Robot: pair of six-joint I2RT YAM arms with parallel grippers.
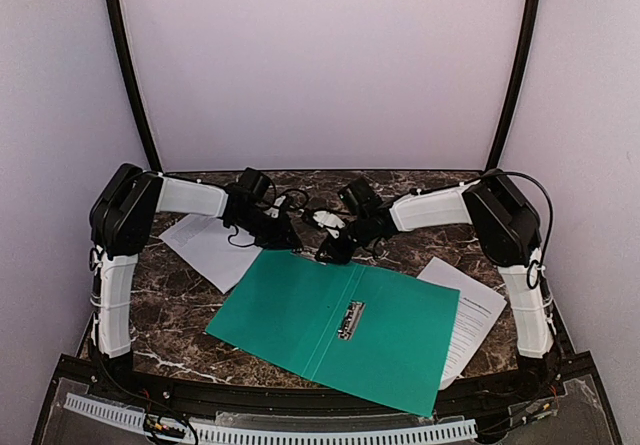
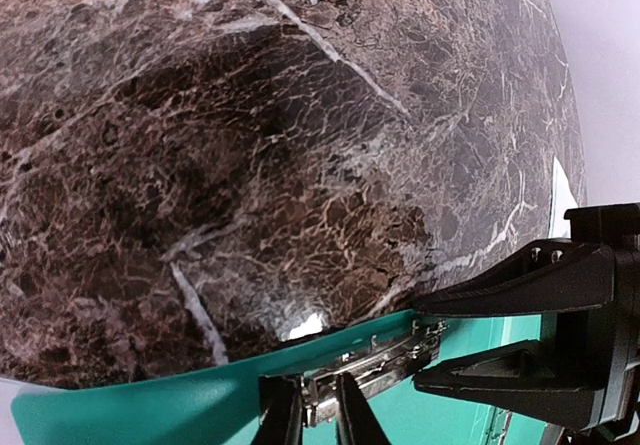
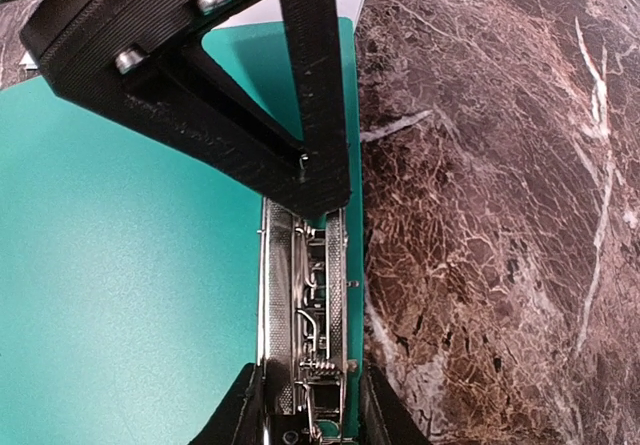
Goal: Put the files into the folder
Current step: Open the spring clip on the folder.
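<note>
The teal-green folder (image 1: 280, 315) lies open on the marble table, with a metal clip (image 1: 350, 320) at its fold. One file (image 1: 205, 245) lies partly under its left side and another file (image 1: 470, 310) under its right. Both grippers meet over the folder's far edge. My left gripper (image 1: 298, 237) (image 2: 318, 410) has its fingers close together on a metal part of the clip (image 2: 370, 365). My right gripper (image 1: 335, 250) (image 3: 310, 415) straddles the clip (image 3: 305, 295) across its width. Its fingers press against both sides. The left gripper's finger (image 3: 250, 95) crosses the top of the right wrist view.
Dark marble table (image 1: 180, 315) runs to pale walls on three sides. Black frame posts (image 1: 130, 65) stand at the back corners. A slotted rail (image 1: 300, 433) lines the near edge. The arm bases stand at the left (image 1: 112, 305) and right (image 1: 530, 310).
</note>
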